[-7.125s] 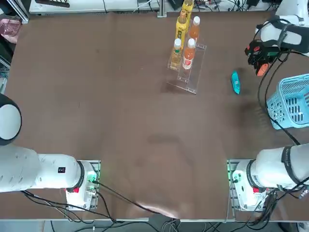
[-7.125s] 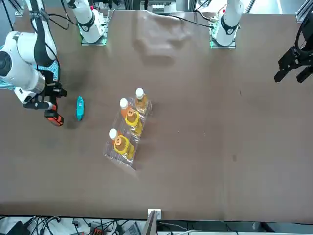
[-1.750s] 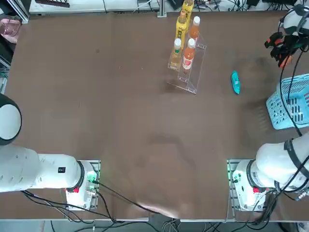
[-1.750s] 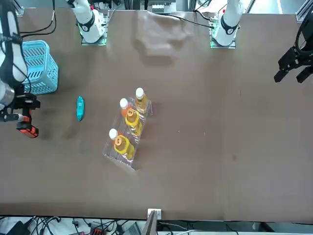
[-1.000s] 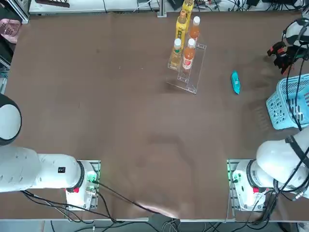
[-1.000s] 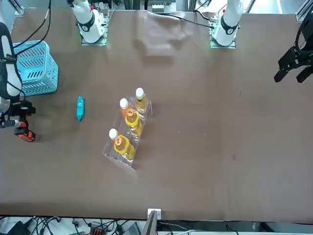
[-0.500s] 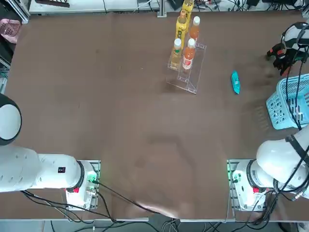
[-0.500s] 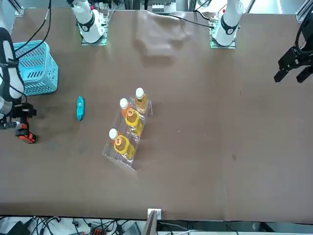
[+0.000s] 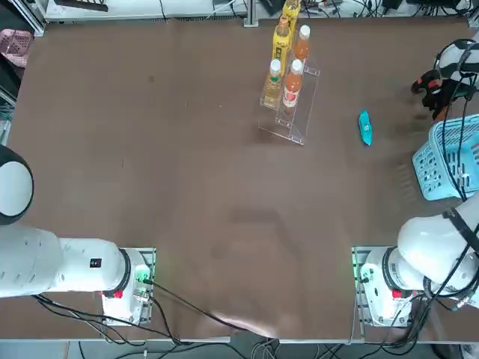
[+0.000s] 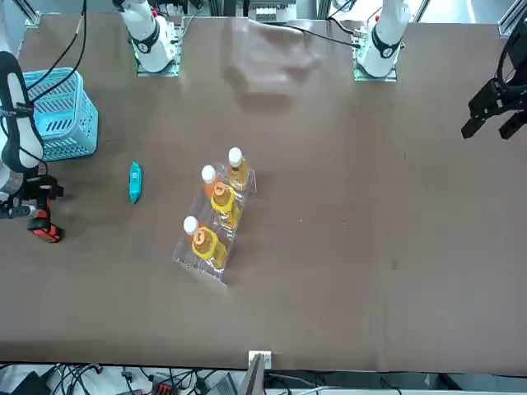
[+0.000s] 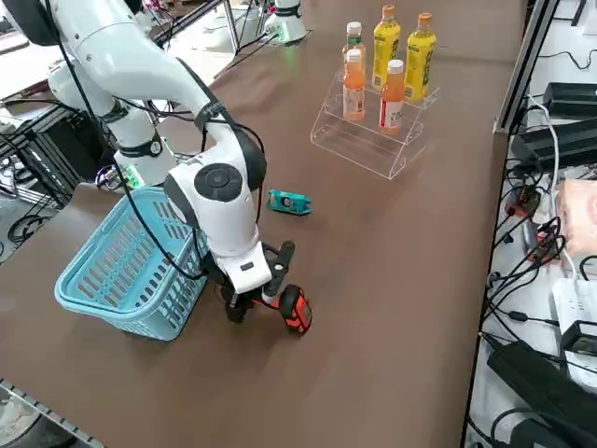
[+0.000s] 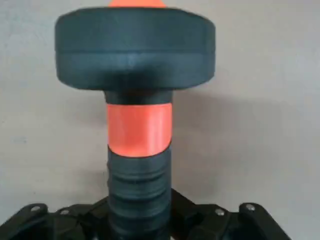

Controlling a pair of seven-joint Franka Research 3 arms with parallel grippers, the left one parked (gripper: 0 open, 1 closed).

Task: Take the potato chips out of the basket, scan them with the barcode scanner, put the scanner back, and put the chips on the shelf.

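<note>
Beside the basket [image 11: 126, 266], low over the table, I had my right gripper [image 11: 254, 303] clamped on the barcode scanner [image 11: 291, 309]; potato chips [image 11: 288, 202] lay well apart, near the shelf [image 11: 368, 140].

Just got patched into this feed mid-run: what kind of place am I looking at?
Most likely a robotics lab staged as a mock shop checkout: a brown table, a clear shelf of drink bottles, a blue basket, and the right gripper shut on a barcode scanner. Cables crowd the table edges.
</note>
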